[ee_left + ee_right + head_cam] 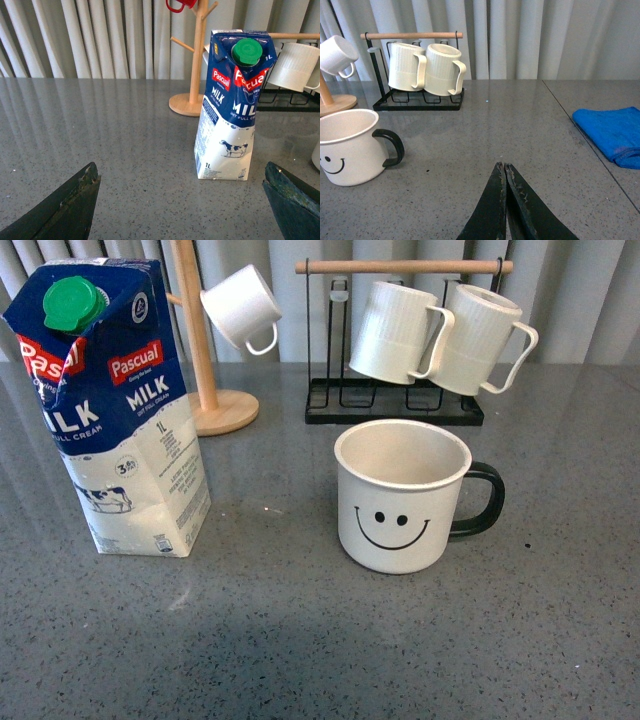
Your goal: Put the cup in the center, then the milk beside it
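Observation:
The cup [402,495], a wide white mug with a black smiley face and black handle, stands upright mid-table; the right wrist view shows the cup [350,146] too. The milk [115,405], a tall blue-and-white carton with a green cap, stands upright at the left, apart from the cup. In the left wrist view the milk [230,107] stands ahead of my left gripper [182,175], which is open wide and holds nothing. My right gripper [504,167] is shut on nothing, over bare table to the right of the cup. Neither arm shows in the front view.
A wooden mug tree [205,350] with a small white cup [243,308] stands behind the milk. A black rack [395,400] with two ribbed white mugs [440,335] stands behind the cup. A blue cloth [612,132] lies at the far right.

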{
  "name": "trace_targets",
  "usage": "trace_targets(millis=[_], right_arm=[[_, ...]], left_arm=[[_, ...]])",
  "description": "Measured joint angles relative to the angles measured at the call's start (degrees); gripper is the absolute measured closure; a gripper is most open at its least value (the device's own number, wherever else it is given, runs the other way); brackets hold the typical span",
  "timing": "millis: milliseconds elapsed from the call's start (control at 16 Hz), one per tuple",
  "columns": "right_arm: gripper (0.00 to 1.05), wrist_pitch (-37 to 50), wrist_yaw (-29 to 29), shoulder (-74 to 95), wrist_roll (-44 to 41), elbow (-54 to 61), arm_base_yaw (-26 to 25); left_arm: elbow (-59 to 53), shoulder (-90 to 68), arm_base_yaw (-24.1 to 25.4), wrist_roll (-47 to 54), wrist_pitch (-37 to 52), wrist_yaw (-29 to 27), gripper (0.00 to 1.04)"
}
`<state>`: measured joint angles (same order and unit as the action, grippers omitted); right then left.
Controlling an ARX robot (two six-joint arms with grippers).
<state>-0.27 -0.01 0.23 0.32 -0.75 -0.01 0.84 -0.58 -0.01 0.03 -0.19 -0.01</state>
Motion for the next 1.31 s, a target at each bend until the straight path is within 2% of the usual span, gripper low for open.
trace_targets(millis=[125,250,562,750,1312], right_arm=[[1.03,-0.02,0.0,0.0,0.0,0.0,0.0],[0.86,0.0,0.0,0.0,-0.02,0.0,0.0],[0.31,-0.02,0.0,0.0,-0.02,0.0,0.0],[0.05,0.0,0.0,0.0,0.0,0.0,0.0],[0.07,0.0,0.0,0.0,0.0,0.0,0.0]], left_arm=[[0.0,0.0,0.0,0.0,-0.02,0.0,0.07],[0.0,0.0,0.0,0.0,-0.02,0.0,0.07],[0.0,0.0,0.0,0.0,-0.02,0.0,0.07],[0.0,0.0,0.0,0.0,-0.02,0.0,0.07],[0.0,0.0,0.0,0.0,-0.02,0.0,0.07]])
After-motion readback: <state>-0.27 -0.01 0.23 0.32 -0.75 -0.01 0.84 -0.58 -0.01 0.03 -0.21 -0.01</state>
